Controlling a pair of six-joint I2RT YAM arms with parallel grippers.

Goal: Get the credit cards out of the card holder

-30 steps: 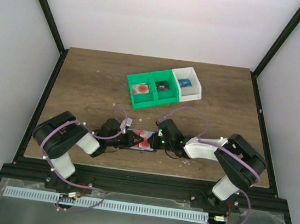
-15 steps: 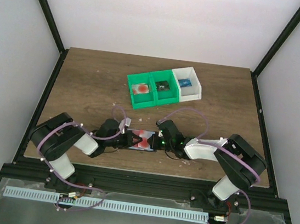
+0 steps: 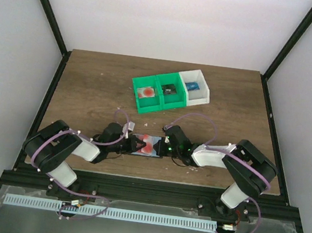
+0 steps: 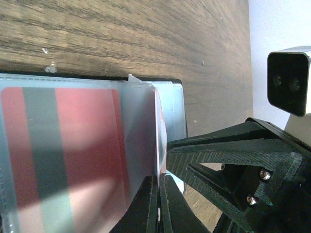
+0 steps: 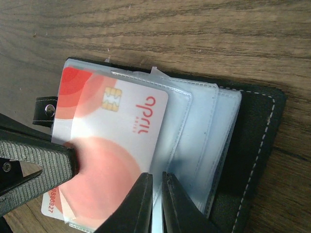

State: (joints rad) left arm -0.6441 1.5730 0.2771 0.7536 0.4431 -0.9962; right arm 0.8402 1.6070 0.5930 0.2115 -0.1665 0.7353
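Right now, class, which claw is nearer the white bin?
Right. The right claw is at the right end of the holder, short and left of the white bin; the left claw, at its left end, is farther left.

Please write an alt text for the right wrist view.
The right hand rests on a clear sleeve of the open black card holder, which lies on a wooden table. A red-and-white credit card shows inside.
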